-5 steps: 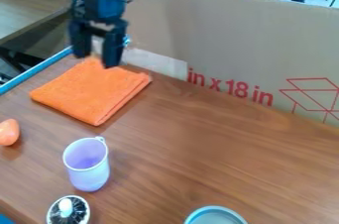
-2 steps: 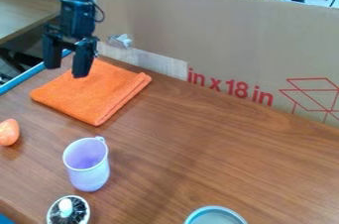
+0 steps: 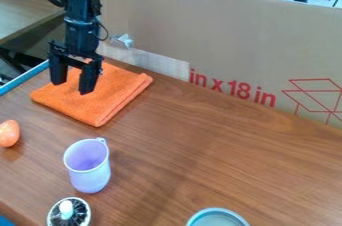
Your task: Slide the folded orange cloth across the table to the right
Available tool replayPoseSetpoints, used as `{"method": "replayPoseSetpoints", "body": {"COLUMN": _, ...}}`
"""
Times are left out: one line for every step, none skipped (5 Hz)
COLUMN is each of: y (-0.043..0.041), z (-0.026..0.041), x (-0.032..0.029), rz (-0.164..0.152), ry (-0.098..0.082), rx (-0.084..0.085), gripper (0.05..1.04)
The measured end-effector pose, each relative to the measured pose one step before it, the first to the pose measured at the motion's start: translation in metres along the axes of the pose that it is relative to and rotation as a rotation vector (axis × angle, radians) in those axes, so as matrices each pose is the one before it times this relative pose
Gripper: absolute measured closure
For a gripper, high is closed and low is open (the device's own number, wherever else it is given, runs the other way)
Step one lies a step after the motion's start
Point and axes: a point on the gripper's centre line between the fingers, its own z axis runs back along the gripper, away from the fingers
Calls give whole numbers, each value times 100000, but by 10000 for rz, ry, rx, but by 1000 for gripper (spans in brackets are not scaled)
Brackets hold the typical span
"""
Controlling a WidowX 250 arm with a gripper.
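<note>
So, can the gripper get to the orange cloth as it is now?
Probably yes: the gripper hangs open over the orange cloth, and nothing seems to lie between them or on top of the cloth.

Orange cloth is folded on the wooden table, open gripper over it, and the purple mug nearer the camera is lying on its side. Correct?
One error: the purple mug stands upright, as the camera view shows. The rest is right: it is nearer the camera, and the orange cloth is folded on the wooden table, with the open gripper over it.
</note>
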Motion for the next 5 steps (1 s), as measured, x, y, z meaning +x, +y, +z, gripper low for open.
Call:
{"method": "replayPoseSetpoints", "body": {"y": -77, "z": -1080, "x": 1231, "rz": -339, "ry": -412, "rx": 47, "gripper": 83}}
{"method": "replayPoseSetpoints", "body": {"y": -400, "z": -422, "x": 893, "rz": -143, "ry": -371, "rx": -57, "gripper": 83}}
{"method": "replayPoseSetpoints", "body": {"y": -817, "z": -270, "x": 763, "rz": -356, "ry": -187, "rx": 14, "gripper": 83}}
{"method": "replayPoseSetpoints", "body": {"y": -1900, "z": 106, "x": 656, "rz": -280, "ry": -151, "rx": -520, "gripper": 82}}
{"method": "replayPoseSetpoints", "body": {"y": -3993, "z": 334, "x": 1150, "rz": -848, "ry": -170, "rx": -970, "gripper": 83}}
